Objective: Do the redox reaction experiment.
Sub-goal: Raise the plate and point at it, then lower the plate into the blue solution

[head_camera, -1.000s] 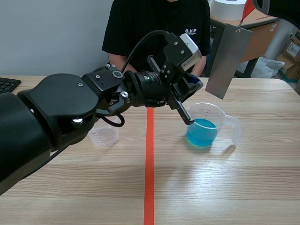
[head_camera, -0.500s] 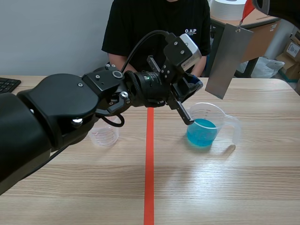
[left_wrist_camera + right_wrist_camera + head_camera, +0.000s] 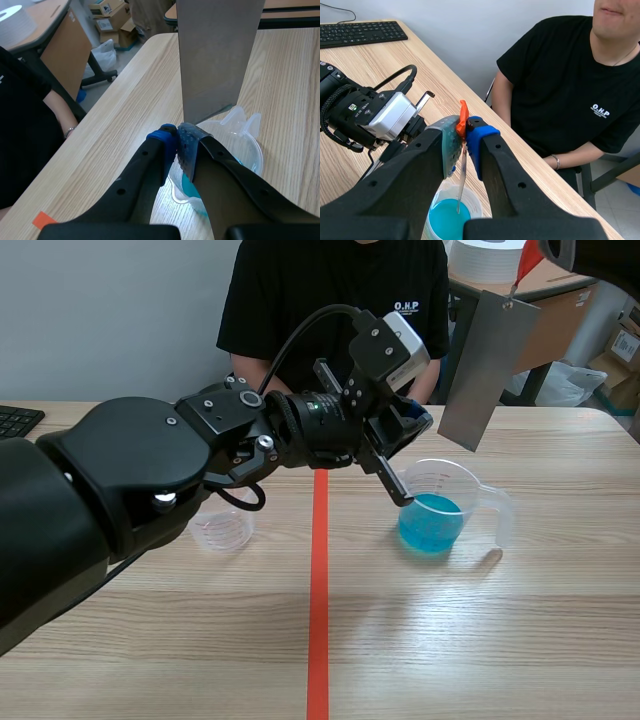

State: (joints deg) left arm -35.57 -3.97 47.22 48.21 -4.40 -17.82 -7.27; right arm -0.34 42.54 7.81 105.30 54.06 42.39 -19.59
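Observation:
A clear beaker [image 3: 440, 505] of blue liquid stands right of the red tape line. Coming in from the left across the line, my left gripper [image 3: 400, 490] is in the air above the beaker. In the left wrist view that gripper [image 3: 177, 144] is shut, its pads together with nothing between them. A grey metal sheet [image 3: 487, 370] hangs tilted above and behind the beaker. My right gripper [image 3: 462, 125] is shut on the sheet's orange-red tab [image 3: 463, 116]. There the sheet [image 3: 461, 180] shows edge-on over the blue liquid [image 3: 449, 219].
A small empty clear cup [image 3: 222, 530] sits left of the tape line, under the left arm. A person in a black shirt [image 3: 335, 290] sits across the table. A keyboard [image 3: 15, 420] lies at the far left edge. Cardboard boxes [image 3: 625, 350] stand beyond the table's right end.

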